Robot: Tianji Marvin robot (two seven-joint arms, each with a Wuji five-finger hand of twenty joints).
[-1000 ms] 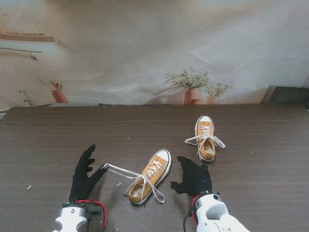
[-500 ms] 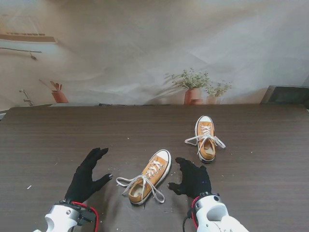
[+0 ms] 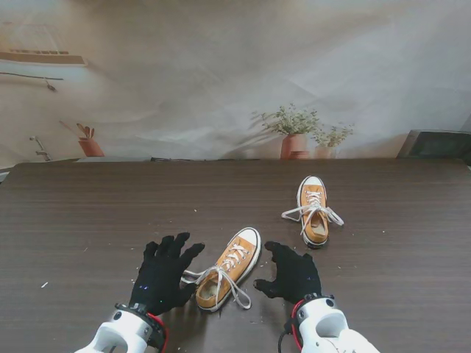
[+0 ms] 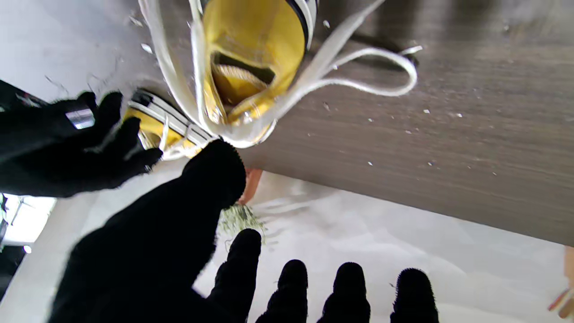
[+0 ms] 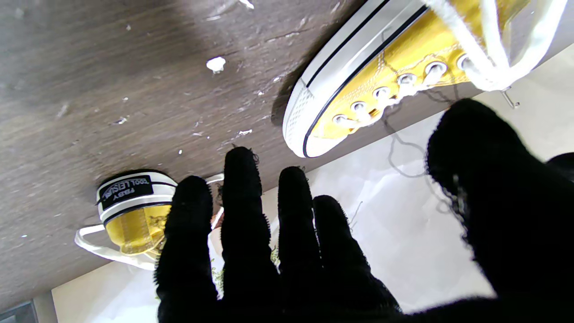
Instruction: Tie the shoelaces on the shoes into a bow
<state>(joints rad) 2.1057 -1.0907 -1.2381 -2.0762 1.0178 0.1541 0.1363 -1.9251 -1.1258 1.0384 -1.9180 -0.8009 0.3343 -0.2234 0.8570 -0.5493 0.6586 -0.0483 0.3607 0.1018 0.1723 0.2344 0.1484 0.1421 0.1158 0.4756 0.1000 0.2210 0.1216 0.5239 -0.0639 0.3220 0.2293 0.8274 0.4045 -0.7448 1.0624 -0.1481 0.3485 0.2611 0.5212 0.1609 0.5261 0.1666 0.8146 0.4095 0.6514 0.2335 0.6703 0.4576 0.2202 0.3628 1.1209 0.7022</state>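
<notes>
On the dark wooden table, the nearer yellow shoe lies between the two black-gloved hands, toe pointing away from me and to the right. Its white laces are tied in a bow, the loops lying out beside the heel end. The left hand sits just left of that shoe, fingers spread wide and holding nothing; its fingertips reach close to the lace near the shoe's side, though I cannot tell whether they touch it. The right hand rests just right of the shoe, fingers apart and empty, apart from the sole. A second shoe stands farther from me to the right, its laces spread out on both sides.
</notes>
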